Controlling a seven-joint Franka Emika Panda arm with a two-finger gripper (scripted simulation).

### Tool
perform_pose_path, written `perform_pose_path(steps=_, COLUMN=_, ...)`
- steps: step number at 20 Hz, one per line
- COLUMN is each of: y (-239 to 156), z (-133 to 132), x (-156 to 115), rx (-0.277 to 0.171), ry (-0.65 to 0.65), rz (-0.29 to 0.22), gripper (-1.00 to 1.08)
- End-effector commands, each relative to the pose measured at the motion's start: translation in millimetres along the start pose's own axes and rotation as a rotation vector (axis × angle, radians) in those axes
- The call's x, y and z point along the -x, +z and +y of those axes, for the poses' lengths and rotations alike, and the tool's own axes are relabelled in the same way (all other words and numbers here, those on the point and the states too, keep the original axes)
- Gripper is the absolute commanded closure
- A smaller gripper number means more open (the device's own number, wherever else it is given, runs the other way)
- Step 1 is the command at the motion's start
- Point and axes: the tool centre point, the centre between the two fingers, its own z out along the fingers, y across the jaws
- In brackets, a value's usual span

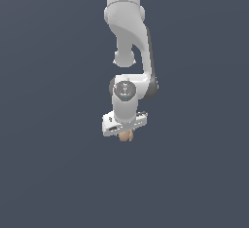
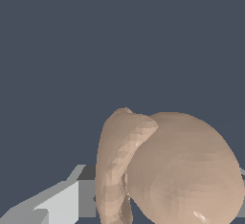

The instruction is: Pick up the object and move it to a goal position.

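Observation:
The object point(image 1: 127, 136) is a small tan-peach lumpy thing with a curved groove, right under the white hand in the exterior view. My gripper point(image 1: 126, 134) points straight down and its fingers are mostly hidden behind the hand and the object. In the wrist view the object point(image 2: 182, 170) fills the space between the fingers. One grey finger point(image 2: 62, 204) presses against its side, and only a sliver of the other shows at the picture's edge. The gripper is shut on the object.
A plain dark blue-grey background surrounds the arm point(image 1: 127, 27) in both views. No other objects, edges or goal marker show.

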Motion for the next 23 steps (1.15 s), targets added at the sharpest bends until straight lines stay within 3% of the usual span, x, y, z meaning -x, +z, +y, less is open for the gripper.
perform_pose_path(steps=1, y=-3, z=-30, x=-1, rx=0.0, ry=-0.002, rz=0.001, gripper=1.08)
perform_pose_path(steps=13, y=-17, z=-168, x=-8, rx=0.0, ry=-0.002, rz=0.001, gripper=1.08)
perform_pose_path(steps=18, y=-20, z=-198, x=-12, rx=0.0, ry=-0.002, rz=0.001, gripper=1.08)
perform_pose_path(steps=23, y=-21, z=-208, x=-13, rx=0.0, ry=-0.002, rz=0.001, gripper=1.08)
